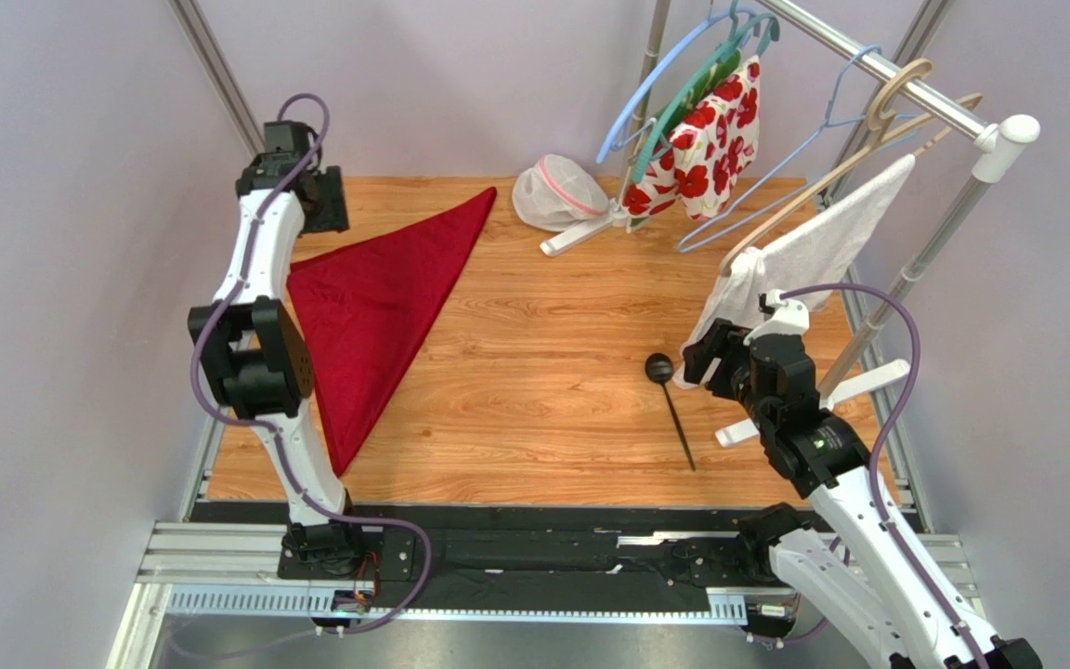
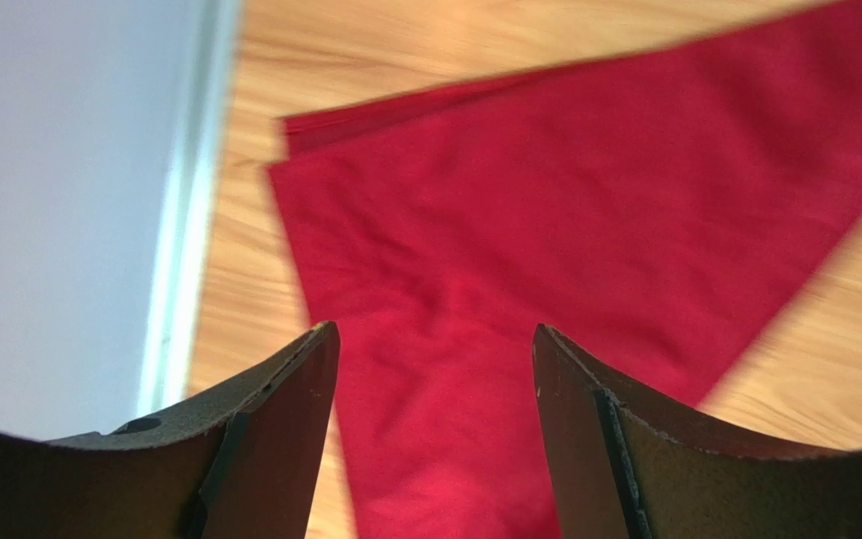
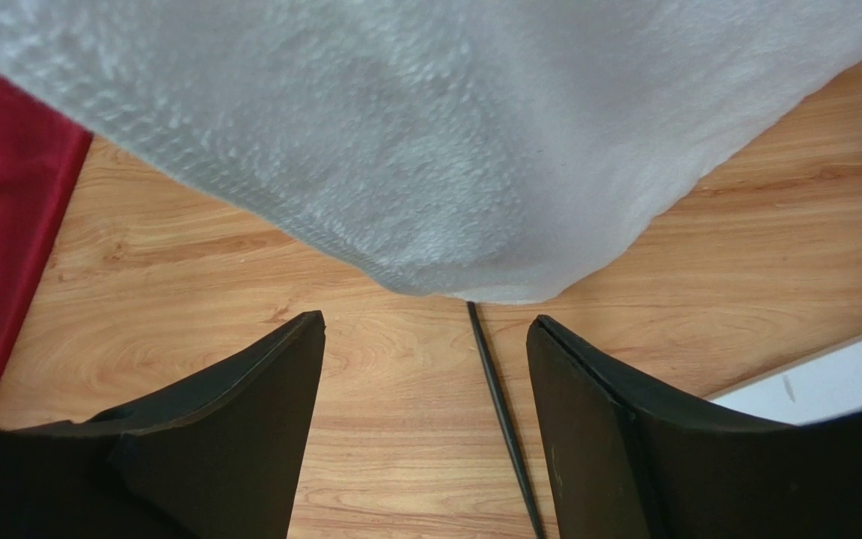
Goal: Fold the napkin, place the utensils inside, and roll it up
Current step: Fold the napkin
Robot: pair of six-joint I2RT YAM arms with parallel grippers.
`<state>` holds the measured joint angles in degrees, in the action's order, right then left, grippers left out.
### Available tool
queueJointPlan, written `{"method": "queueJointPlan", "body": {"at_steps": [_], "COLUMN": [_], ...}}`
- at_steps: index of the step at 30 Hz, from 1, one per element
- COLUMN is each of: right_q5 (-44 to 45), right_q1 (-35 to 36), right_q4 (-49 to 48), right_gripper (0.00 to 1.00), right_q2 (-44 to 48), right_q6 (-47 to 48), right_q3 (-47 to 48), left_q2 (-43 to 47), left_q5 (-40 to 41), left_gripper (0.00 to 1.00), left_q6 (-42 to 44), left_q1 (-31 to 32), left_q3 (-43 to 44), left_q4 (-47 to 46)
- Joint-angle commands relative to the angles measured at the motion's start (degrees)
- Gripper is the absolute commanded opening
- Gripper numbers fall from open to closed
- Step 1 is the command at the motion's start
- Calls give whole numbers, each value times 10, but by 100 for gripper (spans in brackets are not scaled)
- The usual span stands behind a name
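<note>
My left tool (image 2: 436, 337) hung open and empty over the napkin (image 1: 373, 300), already a triangle on the wood-grain bench (image 1: 541, 349); my right tool (image 3: 424, 326), also open, hovered well right of the napkin above the black spoon (image 1: 669, 407). I judged I should straddle its thin handle squarely, avoiding the hanging white towel (image 1: 813, 251). Pale walls (image 1: 66, 209) enclosed us.

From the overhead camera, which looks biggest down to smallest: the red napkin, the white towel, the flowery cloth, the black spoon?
1. red napkin, clearly largest.
2. white towel and flowery cloth: look about alike, and both hang nearer the camera, so I won't rank them.
3. black spoon, smallest.
</note>
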<state>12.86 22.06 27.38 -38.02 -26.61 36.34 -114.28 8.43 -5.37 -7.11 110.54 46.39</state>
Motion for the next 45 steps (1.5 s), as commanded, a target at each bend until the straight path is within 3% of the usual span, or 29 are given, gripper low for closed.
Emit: {"method": "queueJointPlan", "body": {"at_steps": [1,5,9,12,15,19,25,34,41,45], "right_q5": [-32,-13,15,51,54,57,83,-5,-91,-147], "right_q1": [28,74,132,173,183,179,144,136,218,263], "right_q4": [-53,-58,-58,-57,-55,-39,12,-9,-116,-191], "right_gripper": [69,68,68,67,66,66,63,62,62,61], "right_q2": [-4,-20,-48,-88,-143,-217,-313,-362,-461,-538], "right_q6": [-32,-45,-48,-34,-26,4,38,62,20,-75], "right_q3": [-7,0,-1,6,13,36,80,141,221,269], "left_q2": [91,115,158,227,282,346,414,412,413,432], "left_q5": [-71,-126,-141,-91,-90,-125,-58,-150,-167,-143], "left_gripper": [72,72,71,72,72,72,73,71,70,70], "left_q6": [-81,-119,-117,-99,-81,-65,-25,-59,-69,-62], "left_q1": [104,169,195,192,172,141,95,37,36,37], "left_q3": [-82,-163,-213,-272,-305,-335,-372,-393,-399,-400], "left_q4": [-81,-111,-108,-111,-94,-75,-77,-93,-91,-93]}}
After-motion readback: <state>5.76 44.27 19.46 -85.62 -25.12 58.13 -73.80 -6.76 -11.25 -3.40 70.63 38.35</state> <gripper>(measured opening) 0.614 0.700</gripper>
